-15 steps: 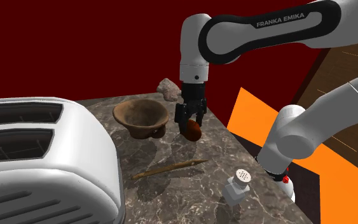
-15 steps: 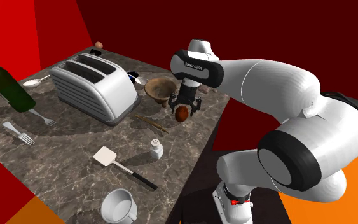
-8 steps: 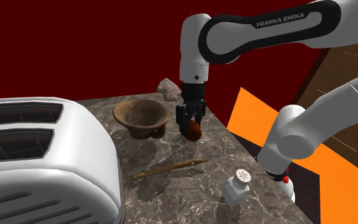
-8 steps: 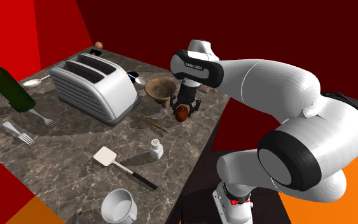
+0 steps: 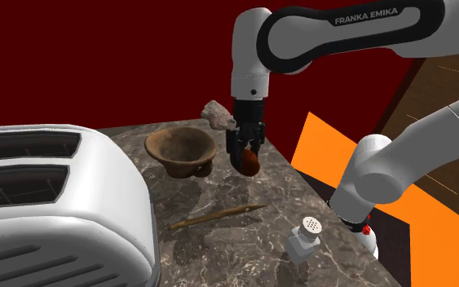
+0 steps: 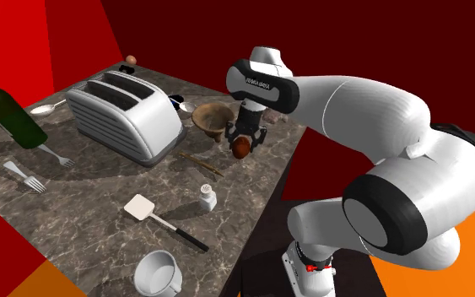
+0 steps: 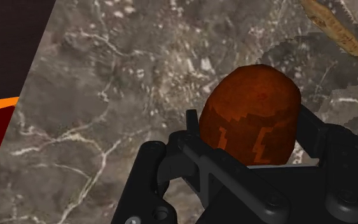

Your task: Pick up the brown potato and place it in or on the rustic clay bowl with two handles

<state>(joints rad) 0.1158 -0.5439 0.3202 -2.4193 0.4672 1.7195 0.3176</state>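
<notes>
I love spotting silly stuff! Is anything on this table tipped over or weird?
Yes. A green bottle looks tipped over rather than upright, beside the toaster. A rock and a twig also sit on the table, which is odd among kitchen things.

I'm looking at a dark marbled counter [image 6: 100, 190]. On it sits a white toaster [image 6: 124, 116], with the brown two-handled bowl [image 6: 213, 118] just beside it. A thin stick [image 6: 197, 164], a shaker [image 6: 207, 197], a spatula [image 6: 159, 218] and a white mug [image 6: 158, 273] run toward the near edge. A green bottle [image 6: 9, 111], a fork [image 6: 26, 176] and a spoon [image 6: 45, 107] are over on the second exterior view's left.
</notes>
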